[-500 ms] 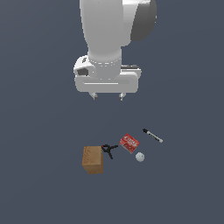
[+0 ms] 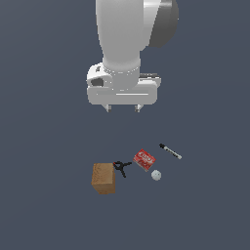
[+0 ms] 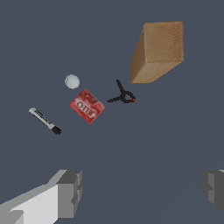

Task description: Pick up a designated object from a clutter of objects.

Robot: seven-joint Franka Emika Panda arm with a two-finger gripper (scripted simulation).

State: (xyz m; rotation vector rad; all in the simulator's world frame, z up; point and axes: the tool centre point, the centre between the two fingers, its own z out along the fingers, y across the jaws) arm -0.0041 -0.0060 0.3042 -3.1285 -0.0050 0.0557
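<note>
The designated object (image 2: 121, 168) (image 3: 124, 96) is a small black clamp with thin splayed prongs and a red tip, lying on the floor between the tan wooden block (image 2: 103, 177) (image 3: 157, 50) and the red packet (image 2: 144, 159) (image 3: 87, 106). My gripper (image 2: 122, 108) (image 3: 141, 192) hangs well above the clutter, open and empty, with its fingers (image 3: 69, 192) spread wide apart. The clamp sits almost straight below it in the exterior view.
A small white ball (image 2: 156, 175) (image 3: 72, 81) lies beside the red packet. A black-and-white marker pen (image 2: 170, 151) (image 3: 44, 120) rests at the exterior view's right of the group. Everything sits on a flat dark grey floor.
</note>
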